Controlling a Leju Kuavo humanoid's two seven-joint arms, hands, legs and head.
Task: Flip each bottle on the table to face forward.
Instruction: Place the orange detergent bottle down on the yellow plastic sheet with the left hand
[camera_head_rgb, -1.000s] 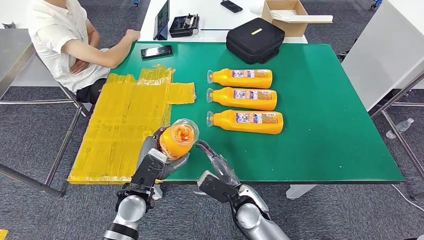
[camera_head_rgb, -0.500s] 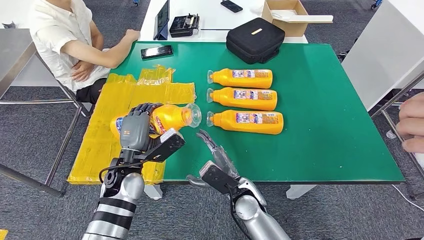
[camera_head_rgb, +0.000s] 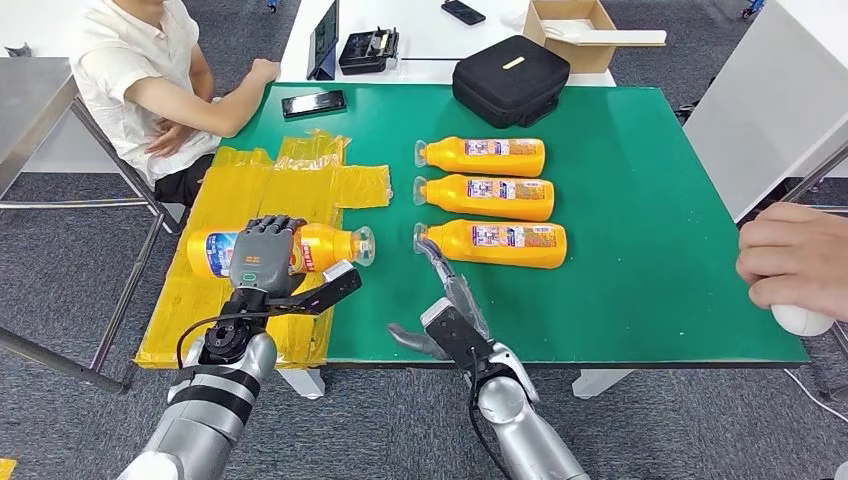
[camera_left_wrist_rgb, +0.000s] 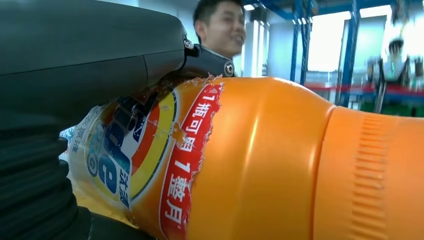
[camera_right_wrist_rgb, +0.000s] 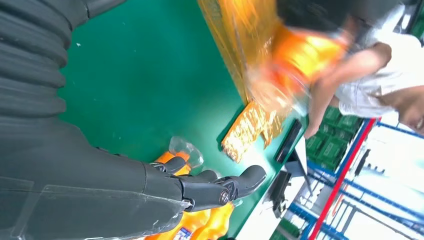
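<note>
My left hand (camera_head_rgb: 268, 262) grips an orange bottle (camera_head_rgb: 322, 245) across its middle and holds it lying sideways over the yellow sheets, cap toward the right and blue label end toward the left. In the left wrist view the same bottle (camera_left_wrist_rgb: 260, 160) looms close, its torn red and blue label under my fingers (camera_left_wrist_rgb: 100, 55). My right hand (camera_head_rgb: 452, 305) is open with its fingers stretched out, just short of the cap of the nearest of three orange bottles (camera_head_rgb: 492, 243) lying in a row on the green table (camera_head_rgb: 640, 220).
Yellow plastic sheets (camera_head_rgb: 250, 230) cover the table's left edge. A person in white sits at the far left corner by a phone (camera_head_rgb: 313, 103). A black bag (camera_head_rgb: 510, 78) lies at the back. Another person's hand (camera_head_rgb: 795, 262) reaches in at the right.
My left hand has turned the bottle from cap-up to lying sideways and lowered it leftward. My right hand moved forward toward the nearest bottle. A person's hand came further in at the right.
</note>
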